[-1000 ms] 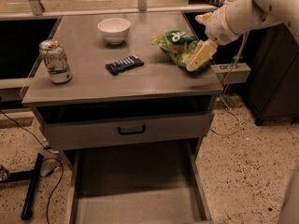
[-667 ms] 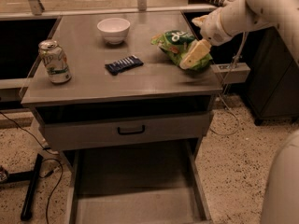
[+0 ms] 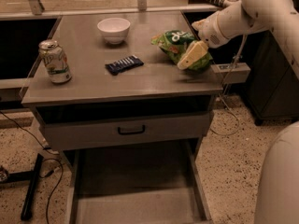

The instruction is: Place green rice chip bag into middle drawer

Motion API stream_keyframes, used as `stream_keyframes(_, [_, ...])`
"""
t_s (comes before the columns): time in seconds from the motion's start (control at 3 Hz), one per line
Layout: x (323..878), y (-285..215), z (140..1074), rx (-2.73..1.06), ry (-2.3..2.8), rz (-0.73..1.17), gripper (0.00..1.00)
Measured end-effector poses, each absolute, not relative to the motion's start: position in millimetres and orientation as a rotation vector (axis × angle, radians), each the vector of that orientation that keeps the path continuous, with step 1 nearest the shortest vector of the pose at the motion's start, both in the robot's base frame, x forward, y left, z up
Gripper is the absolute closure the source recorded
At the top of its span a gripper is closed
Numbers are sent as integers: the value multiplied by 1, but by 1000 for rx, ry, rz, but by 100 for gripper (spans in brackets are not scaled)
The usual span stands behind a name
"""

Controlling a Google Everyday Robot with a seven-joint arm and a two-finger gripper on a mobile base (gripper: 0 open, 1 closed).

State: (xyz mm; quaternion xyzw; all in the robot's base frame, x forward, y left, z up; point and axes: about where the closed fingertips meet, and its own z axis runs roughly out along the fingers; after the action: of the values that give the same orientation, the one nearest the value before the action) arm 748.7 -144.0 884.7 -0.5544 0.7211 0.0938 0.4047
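Atop the cabinet (image 3: 93, 84), gripper (image 3: 191, 57) seemingly touches green rice chip bag (image 3: 172, 41).

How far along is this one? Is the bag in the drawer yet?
Not yet. Done: the middle drawer stands pulled out, its floor bare. In hand: the gripper is at the green rice chip bag, at the right end of the countertop; it has no grip yet. Left: lift the bag, carry it down to the drawer and release it there.
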Motion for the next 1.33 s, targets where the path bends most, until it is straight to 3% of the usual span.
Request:
stream_keyframes(0.33, [749, -144, 885, -1399, 1820, 237, 18])
stream_keyframes(1.33, [749, -144, 885, -1400, 1820, 237, 87])
